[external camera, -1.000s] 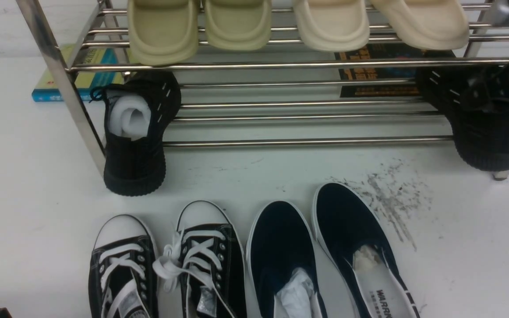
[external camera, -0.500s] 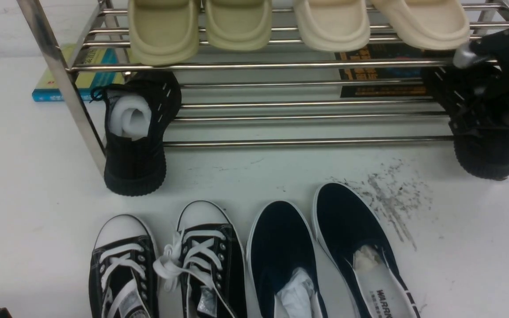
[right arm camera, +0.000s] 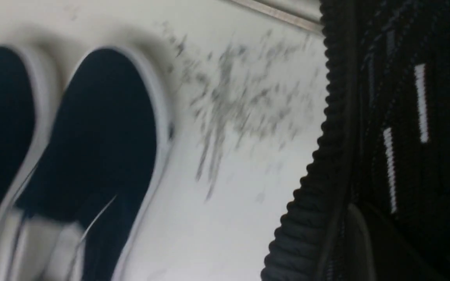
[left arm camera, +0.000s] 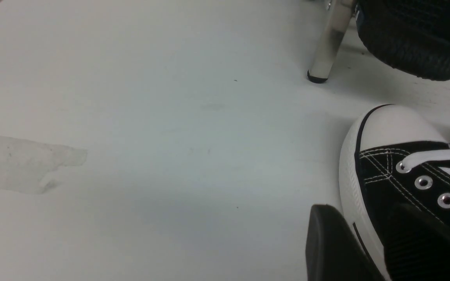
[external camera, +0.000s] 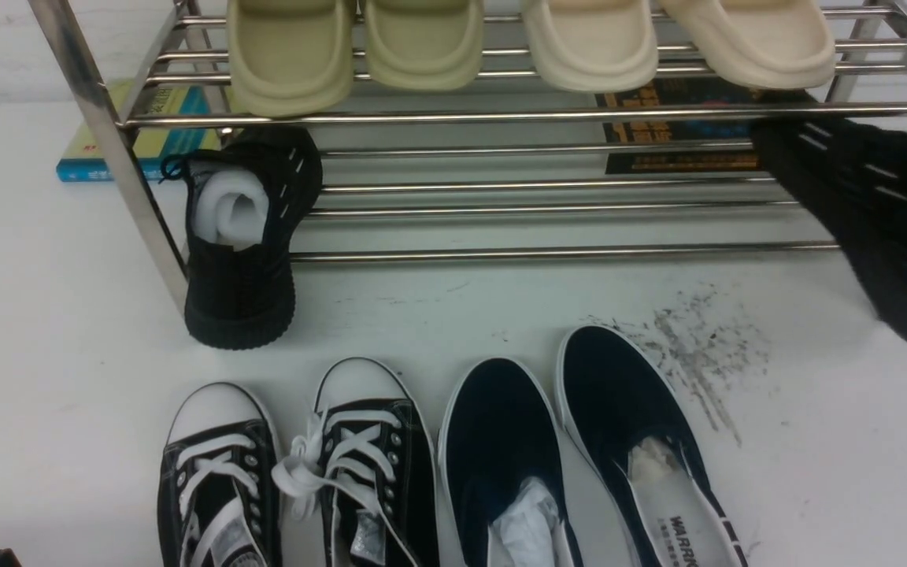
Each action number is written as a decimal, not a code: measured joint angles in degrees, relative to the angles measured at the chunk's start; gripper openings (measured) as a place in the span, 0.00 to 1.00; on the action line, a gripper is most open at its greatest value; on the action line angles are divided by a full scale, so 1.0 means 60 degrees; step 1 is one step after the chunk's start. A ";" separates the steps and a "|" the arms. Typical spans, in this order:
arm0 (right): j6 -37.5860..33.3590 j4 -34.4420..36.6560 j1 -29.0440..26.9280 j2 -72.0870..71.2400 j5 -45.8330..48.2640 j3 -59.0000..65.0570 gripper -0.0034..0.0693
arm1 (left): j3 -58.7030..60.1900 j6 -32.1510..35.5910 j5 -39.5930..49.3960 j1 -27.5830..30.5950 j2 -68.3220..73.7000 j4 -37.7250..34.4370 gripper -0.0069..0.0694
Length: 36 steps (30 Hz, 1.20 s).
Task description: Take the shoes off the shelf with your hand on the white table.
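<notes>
My right gripper was clenched on the near black shoe at two o'clock in the front view; my left one held nothing, its exact spread unclear to me. The other black shoe sat at ten o'clock on the rack. I judged that a lopsided pinch could twist the shoe loose, or a low swing could clip the navy slip-ons.
</notes>
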 joint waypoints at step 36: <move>0.2060 -0.1277 0.0000 -0.1087 -0.2907 0.5457 0.23 | 0.0000 0.0000 0.0000 0.0000 0.0000 0.0000 0.41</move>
